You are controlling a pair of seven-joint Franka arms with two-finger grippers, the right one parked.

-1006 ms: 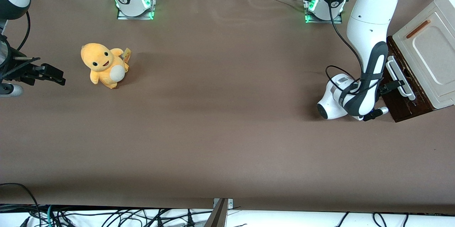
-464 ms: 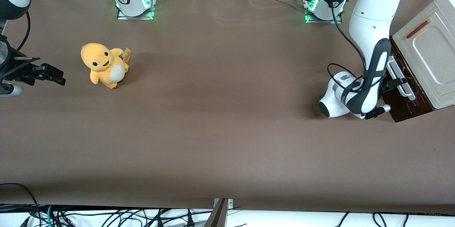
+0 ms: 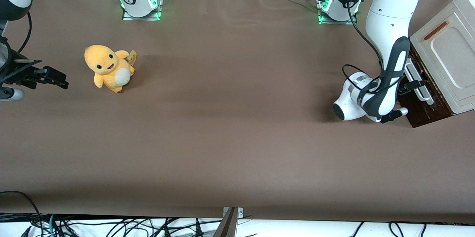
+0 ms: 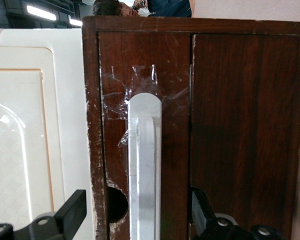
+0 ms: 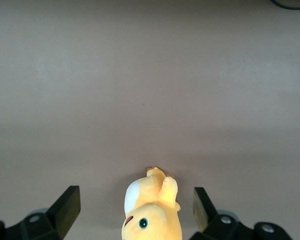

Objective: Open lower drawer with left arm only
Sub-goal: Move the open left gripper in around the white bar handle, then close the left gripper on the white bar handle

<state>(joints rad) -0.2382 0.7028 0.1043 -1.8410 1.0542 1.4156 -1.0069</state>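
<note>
The lower drawer (image 3: 418,106) has a dark brown wooden front (image 4: 172,125) with a white loop handle (image 3: 418,81) (image 4: 145,170) across it. It is part of the cabinet at the working arm's end of the table. Its front lies level with the dark panel beside it. The left arm (image 3: 387,36) reaches down in front of the drawer. Its gripper (image 3: 412,88) (image 4: 138,216) is open and straddles the handle. One black finger (image 4: 72,215) is over the cream panel's edge and the other finger (image 4: 202,215) is over the dark wood. Neither touches the handle.
A cream panel (image 3: 447,53) (image 4: 30,125) with a slim orange-brown handle (image 3: 436,30) covers the cabinet above the drawer. A yellow plush toy (image 3: 108,68) (image 5: 151,212) sits toward the parked arm's end. Both arm bases (image 3: 337,5) stand along the table edge farthest from the camera.
The left arm has shifted a little toward the cabinet, bringing the open gripper closer around the white handle. The drawer has not moved.
</note>
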